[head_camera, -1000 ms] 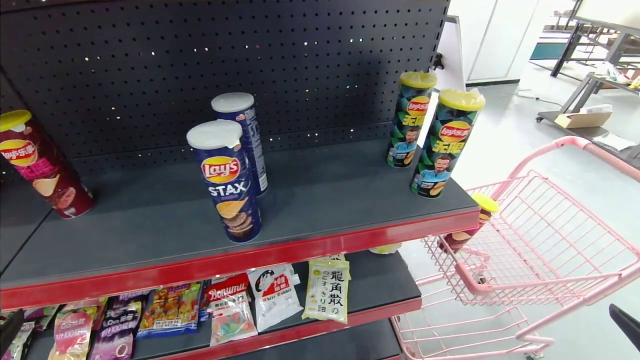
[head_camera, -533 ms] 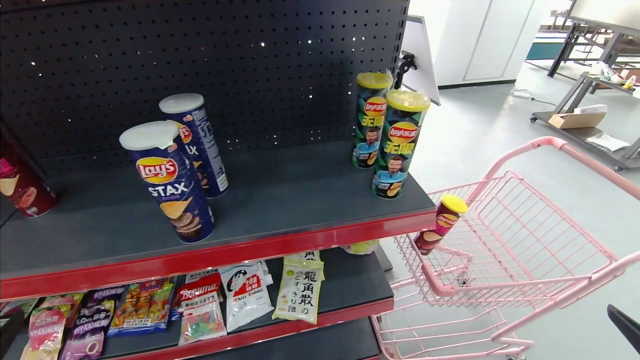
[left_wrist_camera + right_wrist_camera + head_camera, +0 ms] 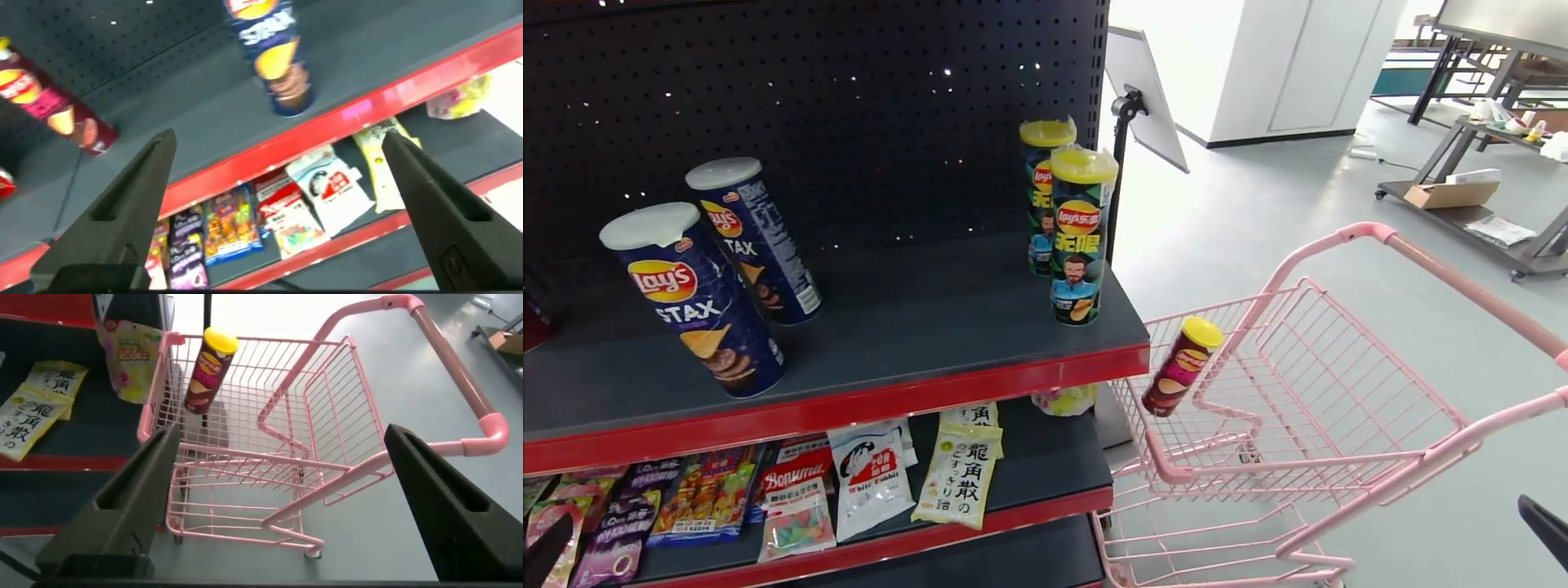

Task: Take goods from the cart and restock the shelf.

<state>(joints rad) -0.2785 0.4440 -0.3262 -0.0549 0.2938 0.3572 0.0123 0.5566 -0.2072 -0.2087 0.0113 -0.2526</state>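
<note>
- The left jaws stand wide open. Their two dark fingers (image 3: 122, 212) are far apart with nothing between them, and they hang in front of the shelf (image 3: 915, 327), facing its red front edge.
- The right jaws gape just as wide. Their fingers (image 3: 122, 506) grip nothing and hang off the shelf's right end, above the pink cart (image 3: 1445, 273).
- The cart stands on the floor just beside the shelf's right end, with its basket lower than the shelf's upper board.
- We see one maroon can (image 3: 1180, 367) with a yellow lid in the basket. It is tilted, lid up, and leans in the corner nearest the shelf.
- At the right end of the shelf's upper board two green cans (image 3: 1080, 237) with yellow lids stand upright, one close behind the other.
- Towards the left of that board two blue cans (image 3: 694, 302) with white lids stand upright. The front one is near the red edge and the other is just behind it, nearer the shelf's pegboard back.
- Another maroon can (image 3: 53, 102) stands on the same board, well apart from the blue ones.
- Flat snack bags (image 3: 870, 478) lie in a row along the shelf's lower board.
- A pale yellow bag (image 3: 1063, 400) sits at that board's right end, just under the upper board's edge.
</note>
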